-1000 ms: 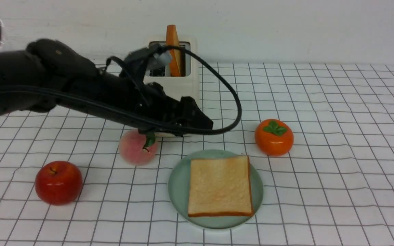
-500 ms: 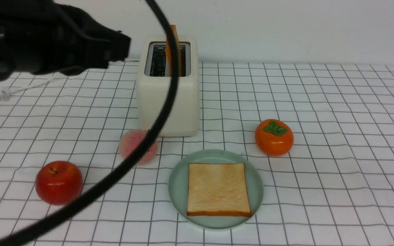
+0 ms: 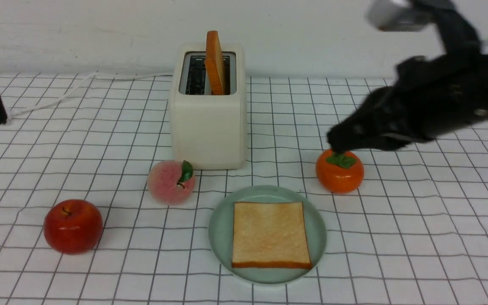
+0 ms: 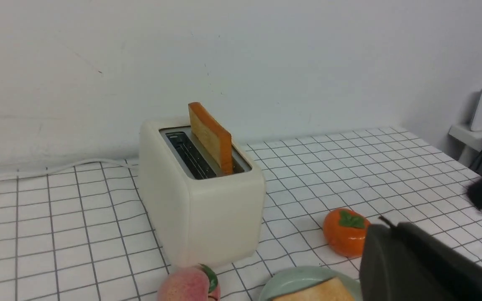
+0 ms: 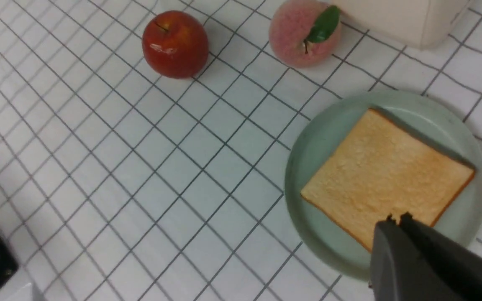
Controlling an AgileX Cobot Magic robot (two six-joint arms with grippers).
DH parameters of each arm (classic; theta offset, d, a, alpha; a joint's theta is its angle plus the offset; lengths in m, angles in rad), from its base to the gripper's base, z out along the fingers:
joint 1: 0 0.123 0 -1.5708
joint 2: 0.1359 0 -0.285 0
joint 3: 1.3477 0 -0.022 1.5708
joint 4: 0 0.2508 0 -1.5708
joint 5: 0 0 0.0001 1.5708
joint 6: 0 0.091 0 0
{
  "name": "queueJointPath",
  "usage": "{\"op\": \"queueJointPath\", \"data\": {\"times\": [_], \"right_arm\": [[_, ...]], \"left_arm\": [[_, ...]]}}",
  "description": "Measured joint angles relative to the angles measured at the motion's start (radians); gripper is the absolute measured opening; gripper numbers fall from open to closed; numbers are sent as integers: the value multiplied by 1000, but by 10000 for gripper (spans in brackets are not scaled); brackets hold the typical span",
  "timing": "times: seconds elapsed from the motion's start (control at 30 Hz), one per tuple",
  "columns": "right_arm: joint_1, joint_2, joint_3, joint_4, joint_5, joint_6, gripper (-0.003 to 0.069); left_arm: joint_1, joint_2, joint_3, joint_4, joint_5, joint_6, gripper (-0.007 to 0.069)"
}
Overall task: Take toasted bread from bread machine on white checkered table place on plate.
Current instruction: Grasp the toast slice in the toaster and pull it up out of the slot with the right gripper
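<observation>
White checkered desk [image 3: 417,237] under a bare wall, with open cloth at the near right.
The right gripper [image 3: 339,142] is blurred, jaws together and holding nothing, just above the persimmon [image 3: 339,171]. The left gripper [image 4: 385,228], cut off at the desk's left edge, also looks closed. The bread machine [image 3: 208,127] holds an upright toast [image 3: 215,63] in its right slot, and the plate [image 3: 220,228] carries a flat toast [image 3: 271,235].

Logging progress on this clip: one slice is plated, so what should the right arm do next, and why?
Probably swing the right gripper leftward to above the toasted bread standing in the bread machine: that slice is unplated, and the gripper is off by the persimmon.
</observation>
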Motion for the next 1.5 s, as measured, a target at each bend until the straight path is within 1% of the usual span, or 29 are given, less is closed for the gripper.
{"op": "queueJointPath", "data": {"times": [0.1,0.13,0.2,0.27,0.3,0.33,0.37,0.47,0.57,0.6,0.63,0.7,0.73,0.77,0.83,0.9,1.0,1.03,1.13,1.17,1.2,1.23,1.3,1.5], "right_arm": [[110,129,-150,-190,-68,126,5],[132,160,-193,-235,-100,154,9],[172,227,-254,-327,-157,212,23],[204,310,-331,-427,-253,272,57],[211,349,-354,-465,-283,298,80],[212,357,-360,-472,-290,303,85],[215,411,-400,-518,-335,336,128],[208,517,-484,-611,-403,419,255],[191,601,-561,-672,-462,518,405],[188,615,-575,-683,-476,536,433],[180,647,-605,-710,-505,572,491],[170,688,-638,-750,-546,612,549],[170,688,-641,-750,-549,612,549],[161,720,-660,-784,-574,635,569],[153,753,-677,-818,-596,656,568],[147,779,-686,-846,-604,667,546],[137,808,-691,-873,-605,690,480],[133,817,-691,-886,-605,710,420],[127,821,-691,-906,-606,744,291],[126,821,-691,-914,-611,749,258],[124,821,-692,-917,-614,751,241],[122,821,-693,-925,-627,757,181],[122,821,-693,-933,-636,761,128],[122,815,-695,-962,-654,762,123]], "left_arm": [[0,-23,23,0,-2,-1,-13],[0,-27,26,0,-2,-1,-13],[0,-28,28,0,-3,-1,-13],[0,-28,28,0,-7,-1,-13],[0,-28,28,0,-10,-1,-13],[0,-28,28,0,-10,-1,-13],[0,-28,28,-1,-12,-1,-13],[0,-28,28,-11,-14,-1,-13],[0,-28,28,-15,-14,-1,-13],[0,-28,28,-15,-14,-1,-13],[0,-28,28,-15,-14,-1,-13],[0,-28,28,-15,-14,-1,-13],[0,-28,28,-15,-13,-1,-13],[0,-28,28,-15,-8,-1,-13],[0,-28,28,-15,-1,-1,-13],[0,-28,28,-15,2,-1,-13],[0,-28,28,-15,5,-1,-13],[0,-28,28,-15,8,-1,-13],[0,-28,28,-15,10,-1,-13],[0,-28,28,-15,10,-1,-13],[0,-28,28,-15,10,-1,-13],[0,-28,28,-15,10,-1,-13],[0,-28,28,-15,10,-1,-13],[0,-28,28,-15,11,-1,-13]]}}
